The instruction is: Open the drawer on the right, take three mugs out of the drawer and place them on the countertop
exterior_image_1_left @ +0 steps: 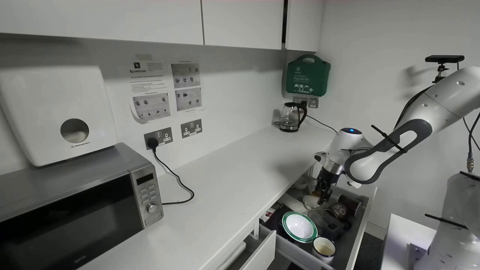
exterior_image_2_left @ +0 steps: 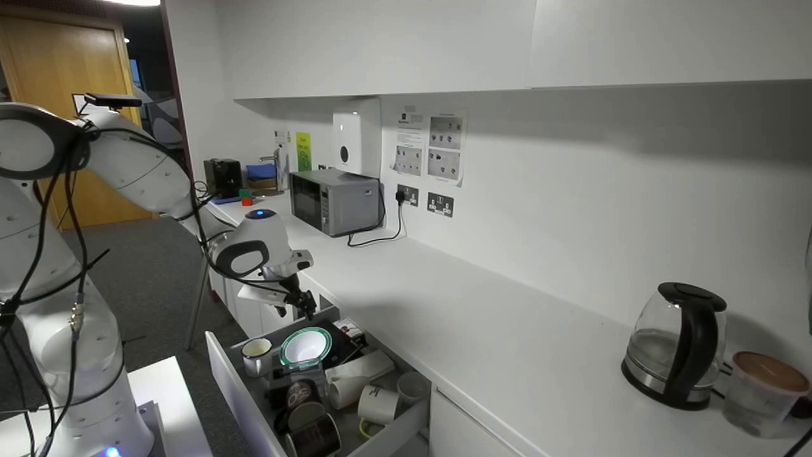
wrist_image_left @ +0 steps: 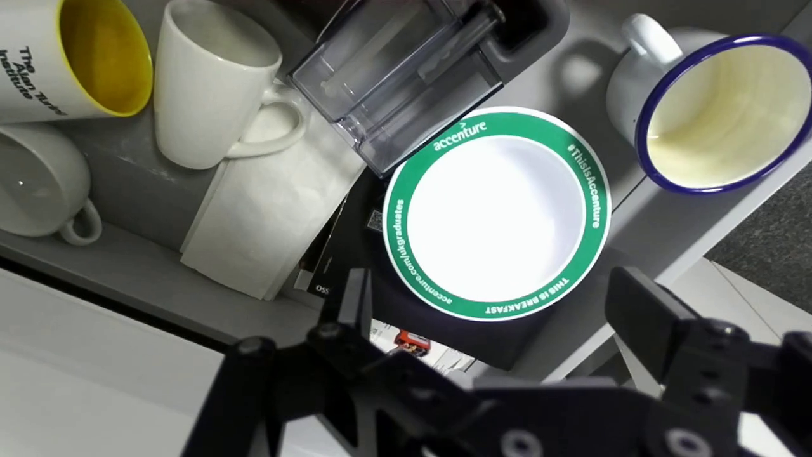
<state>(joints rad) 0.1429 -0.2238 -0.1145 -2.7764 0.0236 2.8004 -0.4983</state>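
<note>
Lettered mug (wrist_image_left: 28, 79): on its side in the drawer (exterior_image_2_left: 237, 398), white outside and yellow within.
Plain white mug (wrist_image_left: 209, 95): in the drawer, just beside the lettered mug.
Grey-white mug (wrist_image_left: 38, 184): in the drawer as well, cut off by the wrist view's edge.
Enamel mug (wrist_image_left: 723, 114): upright near a corner of the drawer, rimmed in dark blue.
Bowl (wrist_image_left: 495, 216): white with a green rim, between the enamel mug and a white packet (wrist_image_left: 273, 209).
Drawer: open below the counter (exterior_image_2_left: 507, 330).
Tool (wrist_image_left: 495, 298): above the drawer, its two fingers spread wide apart.
Kettle (exterior_image_2_left: 675, 349): glass, black-handled, standing on the counter beside a lidded tub (exterior_image_2_left: 761, 397).
Microwave (exterior_image_2_left: 354, 203): grey, on the same counter, well apart from the kettle.
First-aid case (exterior_image_1_left: 307, 77): green, up above the kettle in an exterior view.
</note>
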